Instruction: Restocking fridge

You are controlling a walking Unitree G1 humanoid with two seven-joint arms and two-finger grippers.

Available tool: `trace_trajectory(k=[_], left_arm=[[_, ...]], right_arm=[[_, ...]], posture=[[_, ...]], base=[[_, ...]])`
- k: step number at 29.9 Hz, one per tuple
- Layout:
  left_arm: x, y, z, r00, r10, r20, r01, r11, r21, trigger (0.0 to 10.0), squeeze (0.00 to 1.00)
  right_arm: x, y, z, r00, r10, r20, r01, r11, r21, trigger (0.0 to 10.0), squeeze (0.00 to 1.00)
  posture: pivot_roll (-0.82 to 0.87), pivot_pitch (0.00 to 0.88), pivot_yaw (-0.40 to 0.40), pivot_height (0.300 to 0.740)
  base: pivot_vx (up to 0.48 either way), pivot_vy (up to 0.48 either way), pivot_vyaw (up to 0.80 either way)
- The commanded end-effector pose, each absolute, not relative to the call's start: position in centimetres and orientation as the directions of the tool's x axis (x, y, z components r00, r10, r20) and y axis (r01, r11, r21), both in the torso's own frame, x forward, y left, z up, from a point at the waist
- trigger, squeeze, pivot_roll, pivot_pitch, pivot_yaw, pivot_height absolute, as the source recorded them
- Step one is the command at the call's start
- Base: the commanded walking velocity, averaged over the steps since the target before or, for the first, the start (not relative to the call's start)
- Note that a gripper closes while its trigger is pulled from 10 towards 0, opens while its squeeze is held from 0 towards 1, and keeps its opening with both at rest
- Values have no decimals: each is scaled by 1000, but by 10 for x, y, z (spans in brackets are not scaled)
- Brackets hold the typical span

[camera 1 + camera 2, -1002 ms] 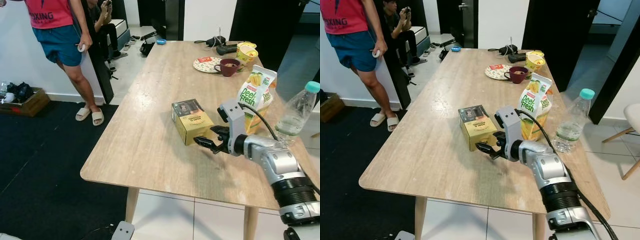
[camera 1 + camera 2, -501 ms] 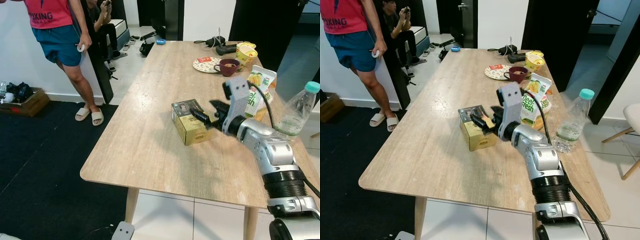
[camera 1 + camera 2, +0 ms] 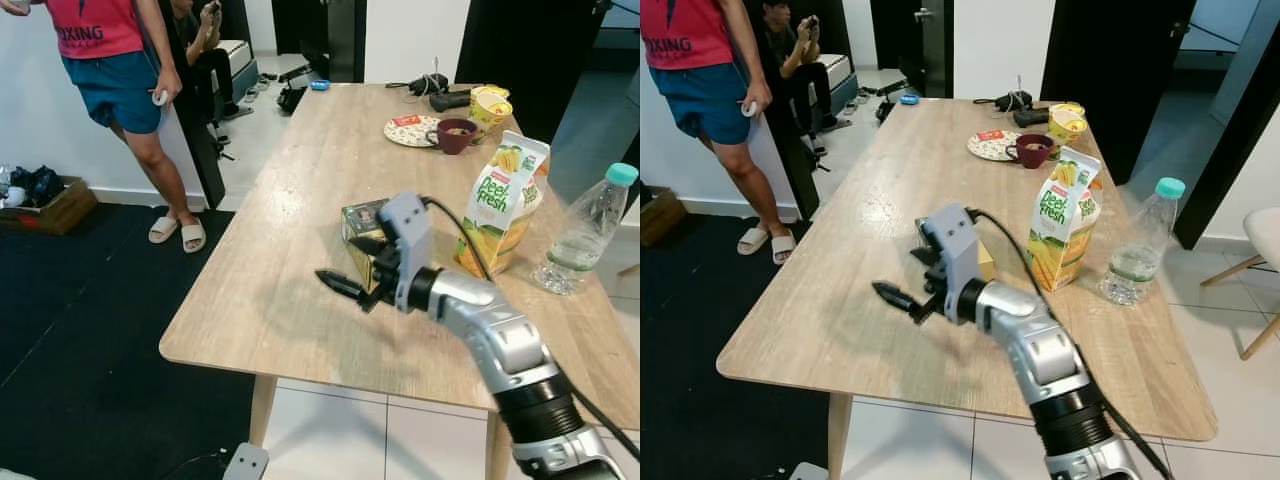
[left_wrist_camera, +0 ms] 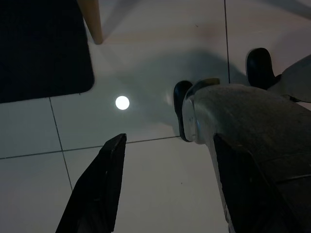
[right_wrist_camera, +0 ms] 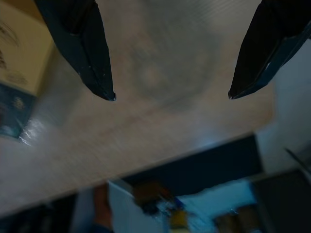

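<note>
My right gripper (image 3: pixel 352 268) is spread wide, holding nothing, just beside the yellow box (image 3: pixel 360 222) mid-table (image 3: pixel 300 200). It looks like light, stiff cardboard, so I'd pinch its two flat sides gently.

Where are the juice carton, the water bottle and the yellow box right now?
juice carton (image 3: pixel 1060 225): right eye view, middle of its printed front.
water bottle (image 3: pixel 1136 250): right eye view, clear body below the teal cap.
yellow box (image 3: pixel 360 222): left eye view, its dark top face behind the right gripper.
</note>
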State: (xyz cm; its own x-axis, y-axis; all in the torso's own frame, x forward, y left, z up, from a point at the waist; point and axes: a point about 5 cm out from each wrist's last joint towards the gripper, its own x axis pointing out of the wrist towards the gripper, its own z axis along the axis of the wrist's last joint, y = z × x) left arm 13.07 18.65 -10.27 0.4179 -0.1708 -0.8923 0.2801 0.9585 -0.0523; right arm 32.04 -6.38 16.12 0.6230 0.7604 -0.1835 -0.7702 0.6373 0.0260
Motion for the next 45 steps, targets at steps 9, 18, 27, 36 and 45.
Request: trace_trajectory(k=[9,18,27,36,45], left_arm=[[128,188,-104,407,-163,-899,283,958,-46,10000,0],[127,188,-104,406,-162,-899,276,960,-48,10000,0],[127,188,-104,404,-161,-900,279,959,-46,10000,0],[127,188,-104,404,-160,-901,276,960,-47,10000,0],[125,189,-104,401,-157,-903,274,961,-45,10000,0]], right_arm=[[333,-69,143,750,620,-231,-634,773,17,10000,0],[348,-102,132,850,455,-266,-471,882,3,10000,0],[346,-109,120,835,432,-342,-477,877,-55,10000,0],[334,-106,119,713,594,-373,-661,746,-75,10000,0],[332,-136,121,681,578,-450,-707,678,-200,10000,0]], posture=[[26,0,-11,740],[26,0,-8,740],[26,0,-8,740],[24,0,-8,740],[27,0,-7,740]], base=[[0,0,0],[0,0,0],[0,0,0],[0,0,0],[0,0,0]])
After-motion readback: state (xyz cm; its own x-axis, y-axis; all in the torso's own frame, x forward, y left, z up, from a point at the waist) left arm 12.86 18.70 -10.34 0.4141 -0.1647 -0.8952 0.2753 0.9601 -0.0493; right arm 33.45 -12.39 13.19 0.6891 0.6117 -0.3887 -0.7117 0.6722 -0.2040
